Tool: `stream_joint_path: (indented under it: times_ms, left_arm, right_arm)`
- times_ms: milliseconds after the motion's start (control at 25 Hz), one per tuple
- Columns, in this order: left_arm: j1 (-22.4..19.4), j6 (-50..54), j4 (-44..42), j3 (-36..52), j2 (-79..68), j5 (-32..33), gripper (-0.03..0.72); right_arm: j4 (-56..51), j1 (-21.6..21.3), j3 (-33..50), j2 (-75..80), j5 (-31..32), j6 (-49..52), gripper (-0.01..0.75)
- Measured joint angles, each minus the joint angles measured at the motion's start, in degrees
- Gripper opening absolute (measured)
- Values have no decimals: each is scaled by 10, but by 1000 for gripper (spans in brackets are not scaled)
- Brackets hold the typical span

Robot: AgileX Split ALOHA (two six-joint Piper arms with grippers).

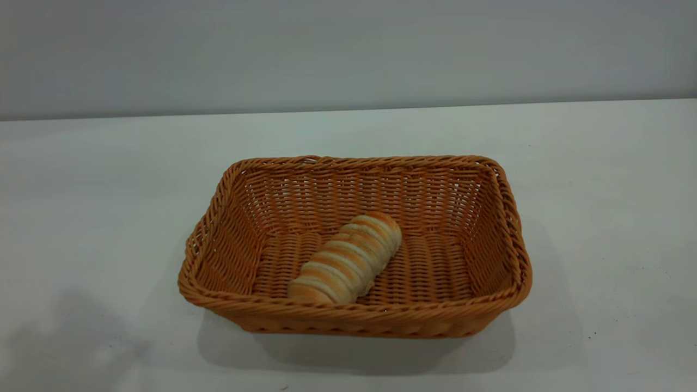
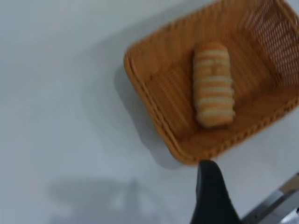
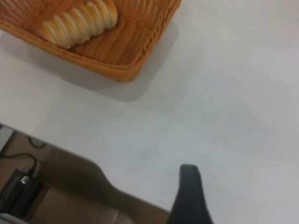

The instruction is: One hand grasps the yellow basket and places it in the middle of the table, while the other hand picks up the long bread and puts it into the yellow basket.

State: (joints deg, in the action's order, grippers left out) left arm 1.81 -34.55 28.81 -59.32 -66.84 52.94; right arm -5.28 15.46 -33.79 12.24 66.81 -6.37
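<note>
Exterior view showed the basket (image 1: 356,326) standing near the middle of the table (image 1: 599,190), with the bread (image 1: 346,260) lying slantwise on its woven floor, one end close to the basket's near wall. Neither arm appeared in that view. Each wrist view caught only a single dark fingertip: the left gripper (image 2: 210,196) hung high above the table, well clear of the basket, and the right gripper (image 3: 189,193) hung well apart from the basket, near the table's edge, where cables (image 3: 23,177) lay below. Neither held anything, but whether the fingers were spread or pressed together could not be told, since only one tip of each was in view. Judged from this layout, both parts of the task looked done: the basket was central and the bread was inside. The left gripper sat high and well clear of the basket, so it was unlikely to clip the braided rim and drag the basket off centre or tip the bread out. The right gripper looked unlikely to disturb anything. No brand, label or writing could be read on the basket, bread or table.
</note>
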Motion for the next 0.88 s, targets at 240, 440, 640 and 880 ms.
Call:
stream_joint_path:
  times_ms: [240, 440, 640, 880]
  left_arm:
    - [0, 23, -5, 80, 111, 4, 509]
    - [0, 39, -11, 132, 216, 16, 509]
    - [0, 52, -43, 178, 336, 60, 508]
    - [0, 139, -115, 219, 450, 101, 508]
  right_arm:
    - [9, 0, 45, -23, -22, 1, 587]
    - [24, 0, 63, -35, -25, 3, 587]
    - [25, 0, 63, -66, -26, 4, 587]
    - [26, 0, 63, -71, -26, 9, 587]
